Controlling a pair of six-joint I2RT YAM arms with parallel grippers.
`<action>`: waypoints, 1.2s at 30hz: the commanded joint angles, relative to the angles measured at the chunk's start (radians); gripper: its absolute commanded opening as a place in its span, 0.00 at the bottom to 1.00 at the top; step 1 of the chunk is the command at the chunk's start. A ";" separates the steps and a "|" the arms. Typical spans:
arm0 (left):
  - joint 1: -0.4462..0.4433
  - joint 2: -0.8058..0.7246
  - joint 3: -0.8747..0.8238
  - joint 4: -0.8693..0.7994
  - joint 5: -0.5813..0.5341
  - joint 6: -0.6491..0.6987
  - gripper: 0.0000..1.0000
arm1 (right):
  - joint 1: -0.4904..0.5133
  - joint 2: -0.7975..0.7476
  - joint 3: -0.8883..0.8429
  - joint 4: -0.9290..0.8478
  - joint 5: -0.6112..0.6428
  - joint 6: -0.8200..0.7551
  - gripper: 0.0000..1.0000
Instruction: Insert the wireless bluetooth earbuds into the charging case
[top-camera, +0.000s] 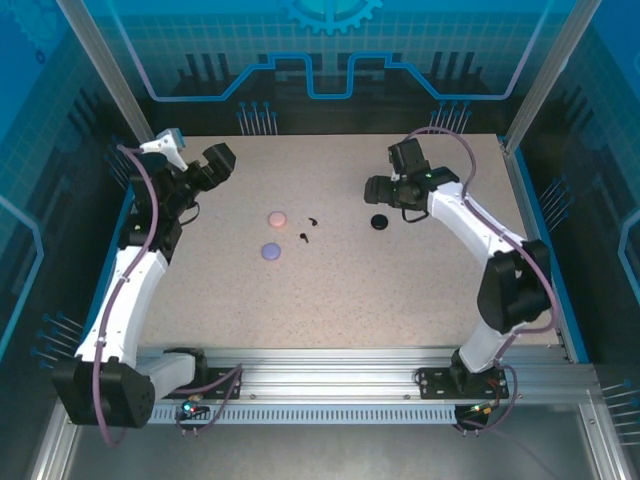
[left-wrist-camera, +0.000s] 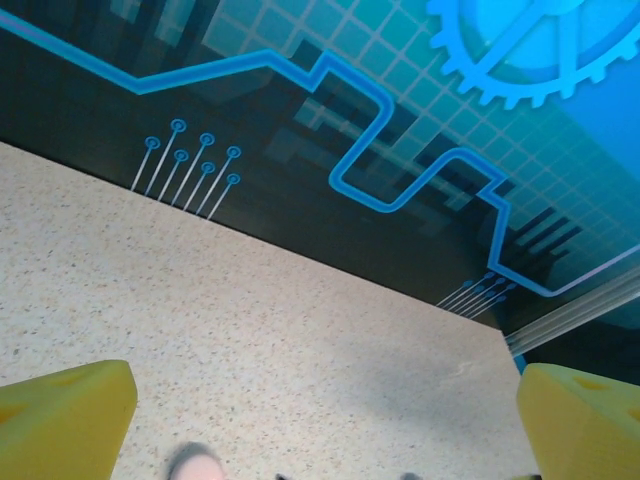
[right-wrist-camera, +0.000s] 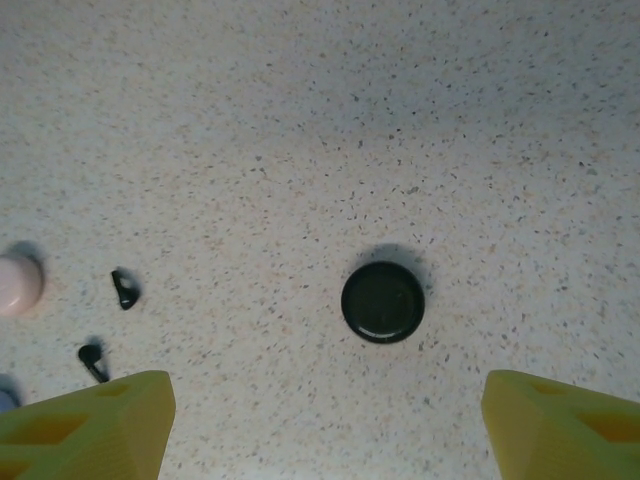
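As the worktop (top-camera: 400, 290) stands, the count reads: earbuds (top-camera: 313, 221) 2, both black; round cases 3, one of each colour. Earbuds lie loose mid-worktop, near each other but not touching, with the second earbud (top-camera: 303, 237) slightly nearer the arm bases. Pink case (top-camera: 277, 217) and lavender case (top-camera: 270, 251) sit to their left, black case (top-camera: 378, 222) to their right. Left jaws: wide, empty, far left, facing the back wall (left-wrist-camera: 300, 100). Right jaws: wide, empty, raised just beyond the black case.
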 joint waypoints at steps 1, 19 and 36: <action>0.002 -0.027 0.022 0.020 0.013 -0.037 0.99 | -0.024 0.096 0.082 -0.047 -0.099 -0.067 0.81; 0.002 -0.067 0.043 -0.087 0.016 0.022 0.99 | -0.053 0.393 0.189 0.019 -0.137 0.012 0.73; 0.002 -0.059 0.005 -0.057 0.042 -0.007 0.99 | 0.061 0.264 -0.077 0.168 -0.187 0.118 0.46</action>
